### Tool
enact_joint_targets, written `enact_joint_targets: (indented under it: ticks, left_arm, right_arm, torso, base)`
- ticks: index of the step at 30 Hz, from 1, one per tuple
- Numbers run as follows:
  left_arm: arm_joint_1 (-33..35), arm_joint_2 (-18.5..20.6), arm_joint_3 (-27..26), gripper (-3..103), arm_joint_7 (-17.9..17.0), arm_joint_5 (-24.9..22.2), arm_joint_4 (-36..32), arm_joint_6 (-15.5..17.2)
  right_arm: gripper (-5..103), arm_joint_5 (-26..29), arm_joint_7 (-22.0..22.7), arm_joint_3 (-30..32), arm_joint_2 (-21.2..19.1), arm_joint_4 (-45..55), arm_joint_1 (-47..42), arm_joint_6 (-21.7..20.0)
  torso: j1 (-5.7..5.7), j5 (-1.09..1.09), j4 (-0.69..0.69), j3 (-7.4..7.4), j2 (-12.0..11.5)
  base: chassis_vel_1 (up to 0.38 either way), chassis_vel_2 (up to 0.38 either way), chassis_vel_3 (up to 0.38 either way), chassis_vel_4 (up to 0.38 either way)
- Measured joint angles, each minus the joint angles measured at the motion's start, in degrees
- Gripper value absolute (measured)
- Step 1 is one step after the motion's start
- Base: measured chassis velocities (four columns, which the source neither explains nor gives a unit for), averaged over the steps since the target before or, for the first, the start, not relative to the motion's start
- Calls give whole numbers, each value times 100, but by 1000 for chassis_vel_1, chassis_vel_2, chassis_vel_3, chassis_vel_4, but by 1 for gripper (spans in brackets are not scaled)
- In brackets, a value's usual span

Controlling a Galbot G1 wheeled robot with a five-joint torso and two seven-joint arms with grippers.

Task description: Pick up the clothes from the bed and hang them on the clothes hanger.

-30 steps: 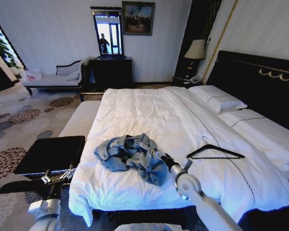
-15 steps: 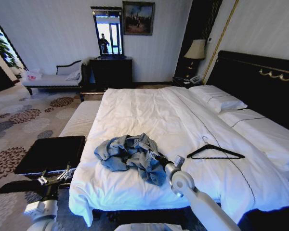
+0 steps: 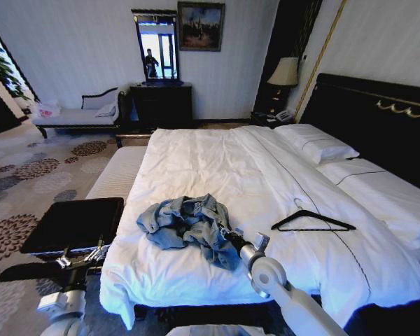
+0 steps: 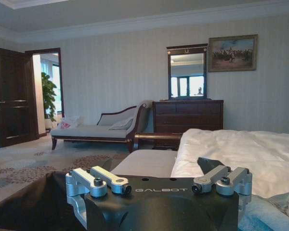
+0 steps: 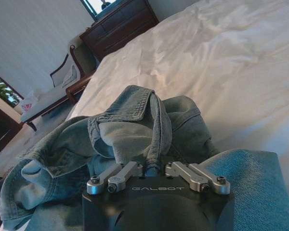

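Note:
The clothes (image 3: pixel 184 222), a faded blue denim jacket, lie crumpled near the foot of the white bed (image 3: pixel 217 157). My right gripper (image 3: pixel 227 233) presses into the heap's right side. In the right wrist view a denim fold (image 5: pixel 135 120) runs down between its fingers, and the right gripper (image 5: pixel 152 169) is shut on it. The black clothes hanger (image 3: pixel 312 229) lies flat on the sheet, to the right of the jacket and apart from it. My left gripper (image 3: pixel 80 257) hangs open and low beside the bed, over the dark bench.
A dark padded bench (image 3: pixel 73 224) stands left of the bed's foot. White pillows (image 3: pixel 315 143) lie against the black headboard (image 3: pixel 378 112). A dresser with mirror (image 3: pixel 161 101) and a chaise (image 3: pixel 77 115) line the far wall, with patterned carpet (image 3: pixel 35 175) between.
My right arm has slid slightly left, further into the jacket. The jacket and hanger lie where they were, and the left arm has barely moved.

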Motion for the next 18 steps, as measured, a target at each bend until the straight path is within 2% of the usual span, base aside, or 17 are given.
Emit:
enact_joint_targets:
  ticks: [1,2,4,9,15,18]
  left_arm:
    - [0,1,-1,100,0,0,-1,0]
    - [2,4,-4,100,0,0,-3,1]
    - [1,11,-6,100,1,0,-4,2]
    - [-36,28,-7,100,3,0,-4,8]
    - [-60,28,12,100,5,2,2,12]
    - [-160,59,118,100,27,-7,34,32]
  right_arm:
    - [18,-5,-8,-2,-1,-5,-1,0]
    - [7,-43,-49,-2,-3,-40,-3,0]
    - [4,-200,-132,33,-6,-101,-4,39]
    - [4,-572,-385,346,2,-161,45,237]
    - [4,-601,-421,745,-72,100,21,294]
    - [4,-656,-520,962,-173,527,-273,353]
  torso:
    - [0,0,0,0,0]
    - [0,0,0,0,0]
    - [0,0,0,0,0]
    - [0,1,0,0,0]
    - [0,0,2,0,0]
    - [0,1,1,0,0]
  base:
    - [0,0,0,0]
    - [0,0,0,0]
    - [0,0,0,0]
    - [0,0,0,0]
    - [0,0,0,0]
    - [0,0,0,0]
